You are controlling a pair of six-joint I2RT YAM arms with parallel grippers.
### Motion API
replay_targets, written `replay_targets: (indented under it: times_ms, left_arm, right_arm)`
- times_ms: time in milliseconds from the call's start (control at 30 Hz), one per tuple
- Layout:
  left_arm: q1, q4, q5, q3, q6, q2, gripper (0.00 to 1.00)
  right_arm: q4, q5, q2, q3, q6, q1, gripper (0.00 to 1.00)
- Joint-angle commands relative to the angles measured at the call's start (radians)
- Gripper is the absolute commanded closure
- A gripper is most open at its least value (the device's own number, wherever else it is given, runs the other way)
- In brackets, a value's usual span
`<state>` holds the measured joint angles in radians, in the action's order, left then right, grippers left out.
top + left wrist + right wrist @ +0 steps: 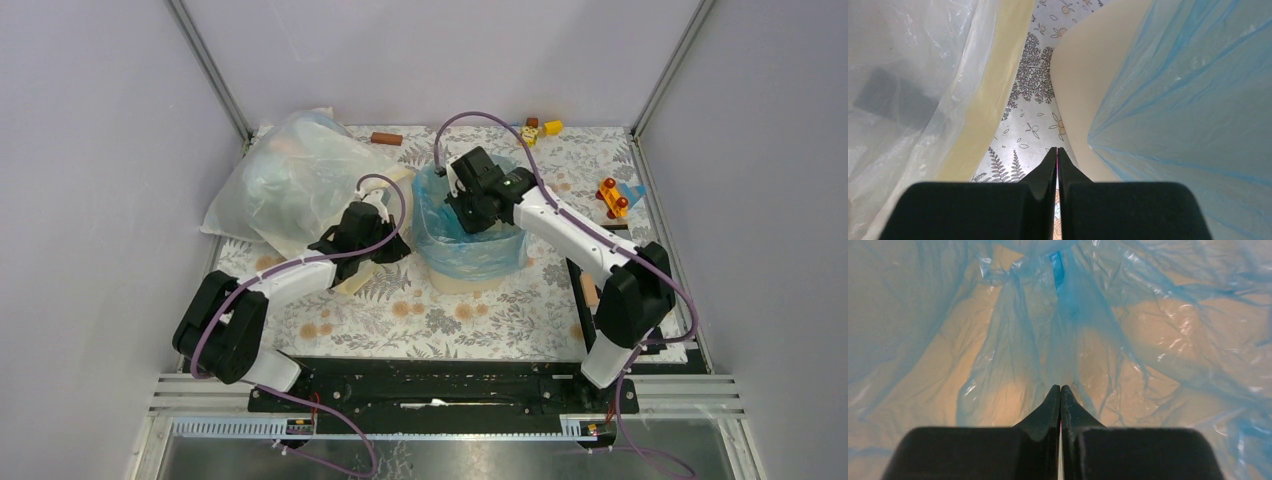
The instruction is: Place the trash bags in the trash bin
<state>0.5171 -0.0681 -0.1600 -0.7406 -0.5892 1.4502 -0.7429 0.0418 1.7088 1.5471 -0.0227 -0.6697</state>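
Top external view, entry one: trash bin point(465, 286), cream, upright near the middle of the table. The light-blue trash bag point(470, 250) is set in its mouth, with its edge turned down over the outer wall on the sides that show. Right gripper point(468, 218): inside the bin mouth. In the right wrist view its jaws are pressed together with nothing between them, tips just above the crinkled blue film that lines the interior. Left gripper point(398, 250): low beside the bin's left wall, jaws likewise closed and empty. It stands between that wall and the large clear bag point(290, 180), touching neither as far as can be told. Status, as judged: the bag is in the bin and the task is largely complete. The film hangs in loose folds rather than flat against the walls, so some pressing down and the removal of both arms appear to be what is left. Surface: a pale cloth point(500, 310) printed with grey ferns and orange flowers, covering the table. Also on it: a brown cylinder point(385, 138) and yellow blocks point(540, 128) at the far edge, and a red-and-orange toy point(612, 197) at the right. Room: plain pale grey panels on three sides, metal posts at the far corners, and a black rail along the near edge carrying the arm bases.
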Motion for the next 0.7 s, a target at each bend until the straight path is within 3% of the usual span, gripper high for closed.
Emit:
replay_targets:
  times_ms: [0, 667]
  left_arm:
    - [0.004, -0.014, 0.010, -0.037, 0.020, -0.018, 1.00]
    - [0.003, -0.003, 0.017, -0.021, 0.015, -0.144, 1.00]
  right_arm:
    - [0.056, 0.013, 0.026, -0.054, -0.030, -0.012, 1.00]
    - [0.174, -0.029, 0.171, -0.170, -0.019, -0.010, 1.00]
